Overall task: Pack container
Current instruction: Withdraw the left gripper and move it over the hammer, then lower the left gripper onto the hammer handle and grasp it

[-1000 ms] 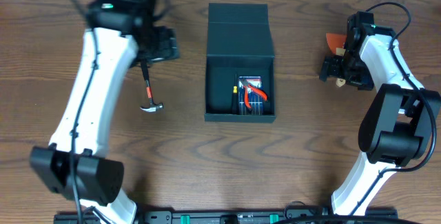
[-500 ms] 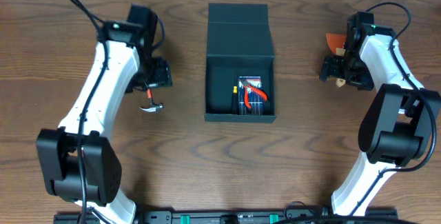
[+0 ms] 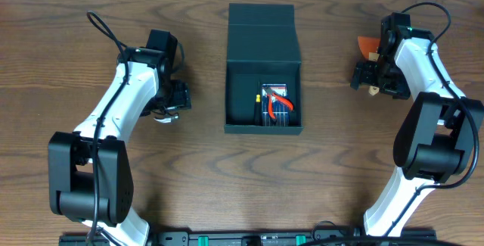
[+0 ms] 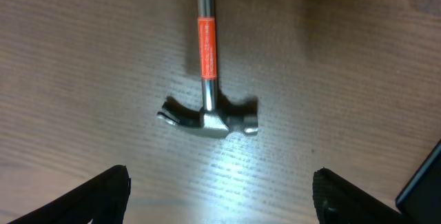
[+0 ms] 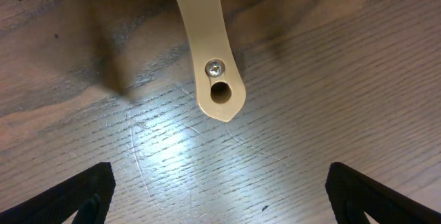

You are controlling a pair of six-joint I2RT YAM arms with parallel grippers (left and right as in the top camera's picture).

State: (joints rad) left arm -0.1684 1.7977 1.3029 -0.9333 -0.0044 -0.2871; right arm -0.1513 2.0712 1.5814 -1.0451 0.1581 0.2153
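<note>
Movement is all on the left side: over the last second the left arm has swung down and inward, bringing the left pincer (image 4: pixel 227 198) from beyond the handle end to directly above the steel claw hammer with the orange-labelled shaft (image 4: pixel 207 58). The left wrist view shows the hammer lying flat on the brown wood-grain worktop (image 3: pixel 340 163), its head centred between the two dark fingers. They stand wide apart and touch nothing.

The right arm has not shifted. The right pincer (image 5: pixel 222 195) hangs with its fingers fully apart over a beige flat handle end with a screw and a hole (image 5: pixel 210 52), again with no contact.

The container (image 3: pixel 261 38), a dark teal-black matte rectangular cardboard box, sits mid-worktop between the arms with its flap lid folded back. Red-handled pliers (image 3: pixel 276 104) already lie inside, at the right of the compartment.

By my reading, packing is partly done and the left arm is lined up to take the hammer near its head. A descent and a closing are still to come. The heavy head may tip the hammer if it is gripped off balance.
</note>
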